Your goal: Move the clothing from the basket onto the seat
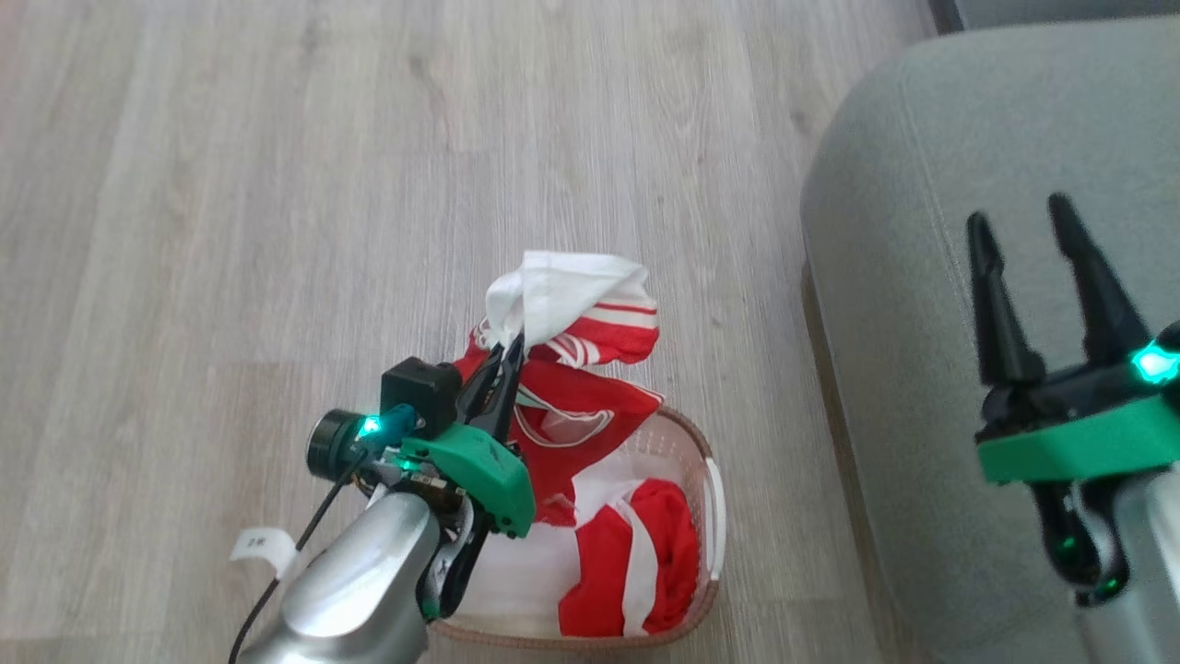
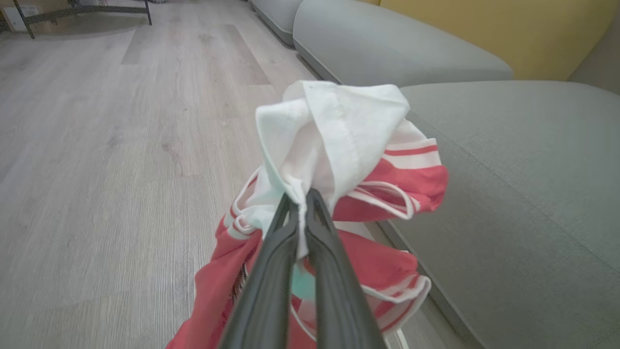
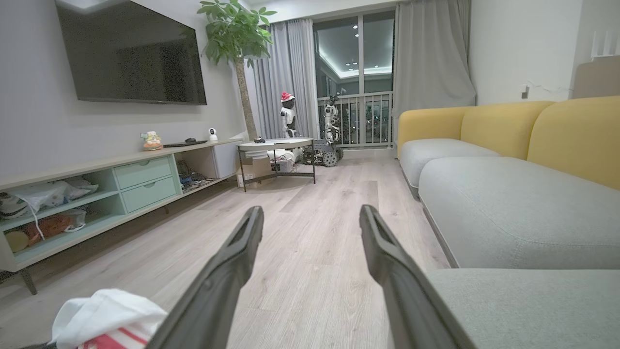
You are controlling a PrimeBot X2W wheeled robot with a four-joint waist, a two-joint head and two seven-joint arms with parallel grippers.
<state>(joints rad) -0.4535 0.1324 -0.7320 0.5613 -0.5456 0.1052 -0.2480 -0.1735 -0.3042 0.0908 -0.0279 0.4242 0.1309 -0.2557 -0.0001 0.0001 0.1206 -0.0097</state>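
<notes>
My left gripper [image 1: 513, 343] is shut on a bunch of red and white clothing [image 1: 576, 314], lifted above the basket [image 1: 710, 503]; its tips pinch the white fabric [image 2: 334, 135] in the left wrist view [image 2: 301, 196]. The garment's red tail hangs down into the basket, where more red and white clothing [image 1: 636, 563] lies. The grey-green seat [image 1: 922, 277] stands to the right of the basket. My right gripper [image 1: 1019, 217] hovers open over the seat with nothing between its fingers [image 3: 310, 215]. A corner of the lifted clothing [image 3: 106, 317] shows at the lower left of the right wrist view.
Pale wood floor [image 1: 277, 184] spreads left of and beyond the basket. The right wrist view shows a low cabinet [image 3: 121, 179] under a wall TV, a small table [image 3: 276, 145], a plant and yellow sofa backs [image 3: 503, 126].
</notes>
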